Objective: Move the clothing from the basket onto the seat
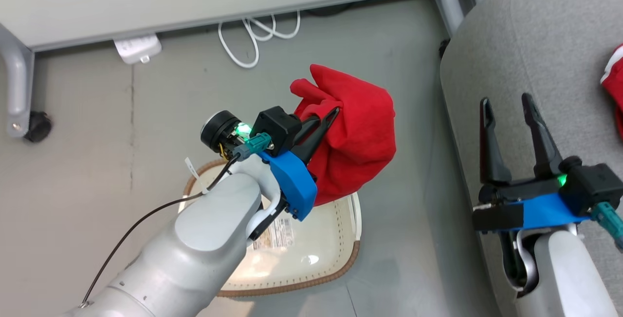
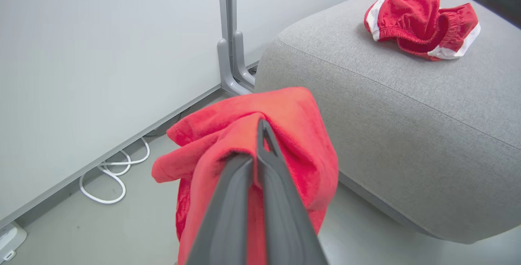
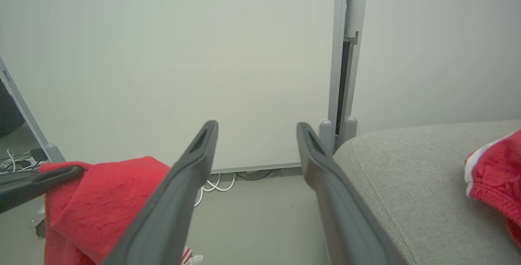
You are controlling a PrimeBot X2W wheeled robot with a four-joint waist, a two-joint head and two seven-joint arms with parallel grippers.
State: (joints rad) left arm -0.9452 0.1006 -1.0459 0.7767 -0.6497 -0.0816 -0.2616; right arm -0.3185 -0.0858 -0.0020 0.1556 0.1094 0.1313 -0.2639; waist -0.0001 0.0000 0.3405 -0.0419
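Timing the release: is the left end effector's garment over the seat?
No, the red garment hangs above the basket's edge, left of the seat.

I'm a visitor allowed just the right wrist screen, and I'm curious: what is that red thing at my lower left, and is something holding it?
Observer: It's a red garment. The left gripper is shut on it, holding it up.
Operator: Up from where?
Observer: In the head view it hangs over the far edge of a basket on the floor.
Operator: Is there clothing in the basket?
Observer: The part of its bottom that shows bears a label and no clothing; the left arm hides the rest.
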